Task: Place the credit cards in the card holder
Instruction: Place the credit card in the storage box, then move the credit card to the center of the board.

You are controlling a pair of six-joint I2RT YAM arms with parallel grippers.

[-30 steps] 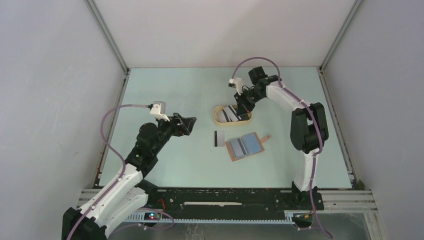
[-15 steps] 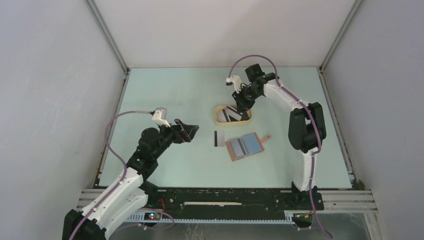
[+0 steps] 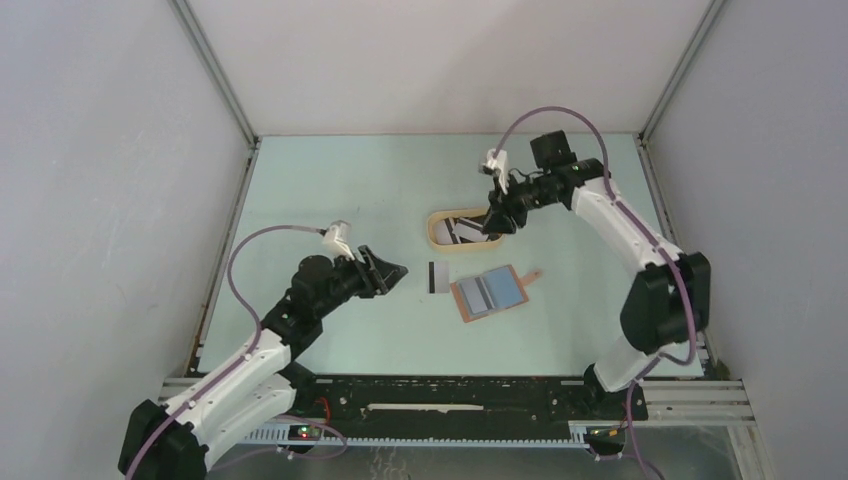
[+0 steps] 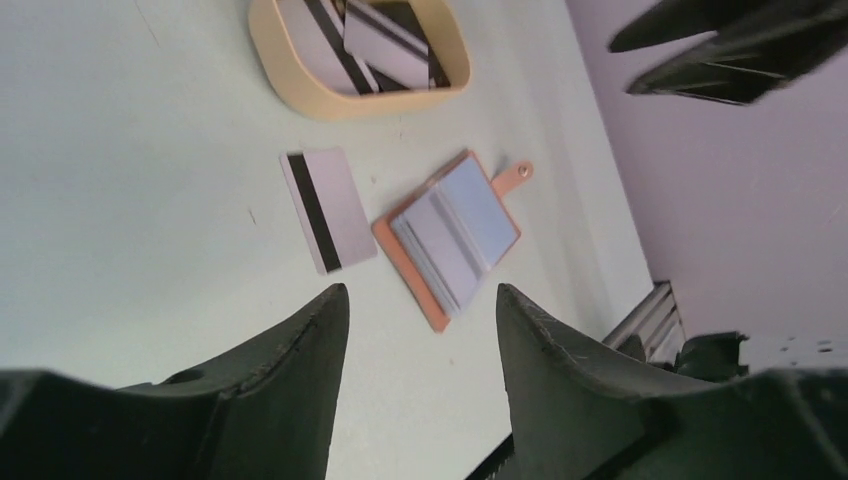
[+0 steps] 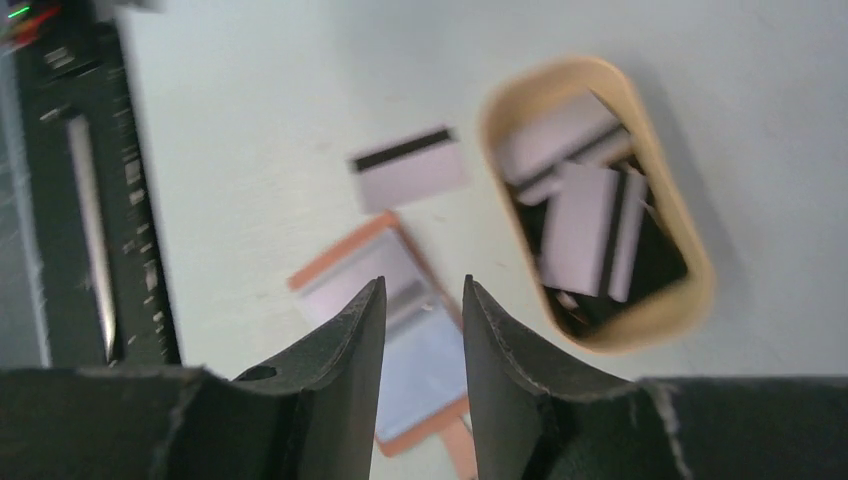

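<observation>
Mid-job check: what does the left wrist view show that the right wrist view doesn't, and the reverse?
Only left wrist: the open left gripper, the side wall and a dark part of the right arm. Only right wrist: the open right gripper, the black rail's pale strip and a green light. Both: the beige tray holding credit cards, the loose striped card beside the open card holder.

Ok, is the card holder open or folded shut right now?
Open. The card holder lies spread flat, its light blue inner pockets facing up and the snap tab sticking out unfastened at one edge.
</observation>
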